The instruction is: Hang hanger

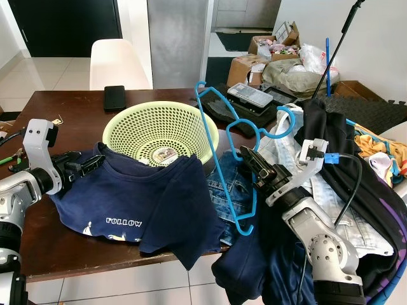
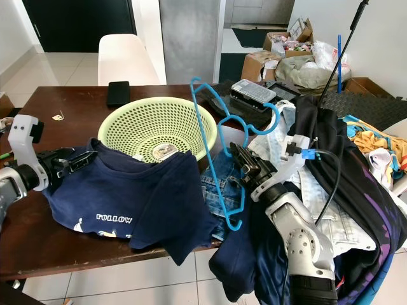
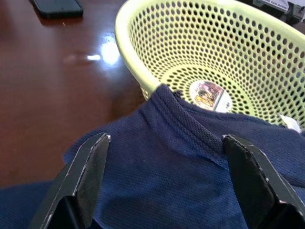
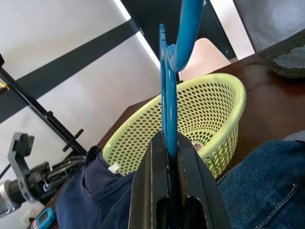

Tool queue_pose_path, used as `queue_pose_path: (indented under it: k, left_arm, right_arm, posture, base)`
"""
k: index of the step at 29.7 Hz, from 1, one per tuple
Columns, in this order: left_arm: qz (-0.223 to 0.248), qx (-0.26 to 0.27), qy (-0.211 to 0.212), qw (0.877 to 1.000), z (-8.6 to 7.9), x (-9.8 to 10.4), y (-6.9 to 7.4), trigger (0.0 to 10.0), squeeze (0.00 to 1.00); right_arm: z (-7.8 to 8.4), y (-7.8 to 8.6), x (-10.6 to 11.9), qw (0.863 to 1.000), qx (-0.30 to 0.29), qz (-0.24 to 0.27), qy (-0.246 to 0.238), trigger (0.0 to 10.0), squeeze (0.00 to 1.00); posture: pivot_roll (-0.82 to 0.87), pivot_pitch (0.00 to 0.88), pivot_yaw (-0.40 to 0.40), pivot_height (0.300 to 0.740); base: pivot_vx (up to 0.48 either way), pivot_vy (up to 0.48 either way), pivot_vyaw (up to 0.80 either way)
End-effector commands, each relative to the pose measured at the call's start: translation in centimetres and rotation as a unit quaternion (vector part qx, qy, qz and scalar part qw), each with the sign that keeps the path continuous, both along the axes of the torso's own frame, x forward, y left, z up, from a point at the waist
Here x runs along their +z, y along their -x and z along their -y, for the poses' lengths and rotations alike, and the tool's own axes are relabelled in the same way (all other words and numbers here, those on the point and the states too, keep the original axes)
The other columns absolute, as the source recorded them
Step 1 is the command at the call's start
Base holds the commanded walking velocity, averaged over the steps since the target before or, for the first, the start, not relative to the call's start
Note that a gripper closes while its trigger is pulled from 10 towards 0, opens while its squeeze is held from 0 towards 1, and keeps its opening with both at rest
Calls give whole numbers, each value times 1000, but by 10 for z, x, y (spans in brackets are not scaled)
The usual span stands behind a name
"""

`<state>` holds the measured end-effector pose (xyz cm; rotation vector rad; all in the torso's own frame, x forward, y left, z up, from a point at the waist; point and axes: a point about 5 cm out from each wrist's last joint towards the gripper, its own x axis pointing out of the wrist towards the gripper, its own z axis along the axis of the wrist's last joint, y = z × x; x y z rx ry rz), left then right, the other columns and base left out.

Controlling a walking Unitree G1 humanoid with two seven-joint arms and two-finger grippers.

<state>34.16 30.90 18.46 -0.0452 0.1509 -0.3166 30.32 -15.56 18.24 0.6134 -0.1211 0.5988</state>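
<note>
On the dark wooden table (image 1: 76, 114) a pale green perforated basket (image 1: 159, 130) stands as the centre of everything. Draped over the basket's near rim and spreading toward the table's front edge lies a navy T-shirt (image 1: 137, 203) with white lettering. To the left of the basket, the left gripper (image 1: 88, 165) sits at the shirt's collar side; in the left wrist view its fingers (image 3: 86, 176) are spread wide with the navy collar between them, not touching the cloth as far as can be seen. Right of the basket, the right gripper (image 1: 254, 166) has its two fingers pressed tight on the wire of a blue hanger (image 1: 219, 159), which stands nearly upright, one shoulder end rising above the basket's right rim and its lower bar reaching down over a pair of jeans (image 1: 226, 190) beside the basket. The right wrist view shows the blue wire pinched between the closed fingers (image 4: 190, 181). Behind the basket, a black phone (image 1: 114, 97) lies flat on the table and a white chair (image 1: 117, 63) stands past it. Farther right of the basket a heap of dark and pale clothes (image 1: 343, 165) is piled; what it rests on is hard to tell.
</note>
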Motion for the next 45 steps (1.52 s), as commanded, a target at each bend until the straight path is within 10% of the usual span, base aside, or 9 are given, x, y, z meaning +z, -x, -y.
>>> queue_pose_path:
  k: [1,5,9,12,31,32,36,37,45]
  left_arm:
    - [6,3,-27,1000,-5,6,-1,10000,0]
    - [7,0,-29,1000,-3,6,-2,10000,0]
    - [5,-9,-26,1000,0,2,-5,431,0]
    - [4,-12,-25,1000,1,1,-5,0,0]
    - [26,-8,-16,999,3,6,-10,0,0]
    - [48,-16,2,999,5,14,-11,8784,773]
    - [67,-23,16,997,7,22,-12,8784,773]
    - [85,-33,25,996,11,30,-12,10000,1000]
    - [106,-41,5,993,22,40,-12,10000,1000]
  right_arm:
    - [3,3,1,1000,-1,2,-2,10000,0]
    - [3,4,2,1000,-2,1,-1,10000,0]
    - [5,6,2,1000,-4,1,2,10000,0]
    - [5,6,2,1000,-4,1,3,10000,0]
    - [8,8,2,1000,-7,-1,10,10000,0]
    - [8,7,3,1000,-7,-1,10,10000,0]
    - [8,7,3,1000,-8,-2,9,10000,0]
    - [8,7,3,1000,-8,-2,8,10000,0]
    - [7,6,3,1000,-6,-2,6,10000,0]
  posture:
    - [14,121,-46,740]
    - [11,123,-47,740]
    - [1,129,-46,740]
    - [1,132,-45,740]
    - [-12,137,-49,740]
    - [-10,137,-49,740]
    - [-10,138,-49,740]
    - [-10,138,-49,740]
    - [3,141,-52,740]
  base:
    - [0,0,0]
    - [0,0,0]
    - [0,0,0]
    - [0,0,0]
    - [0,0,0]
    - [0,0,0]
    - [0,0,0]
    - [0,0,0]
    - [0,0,0]
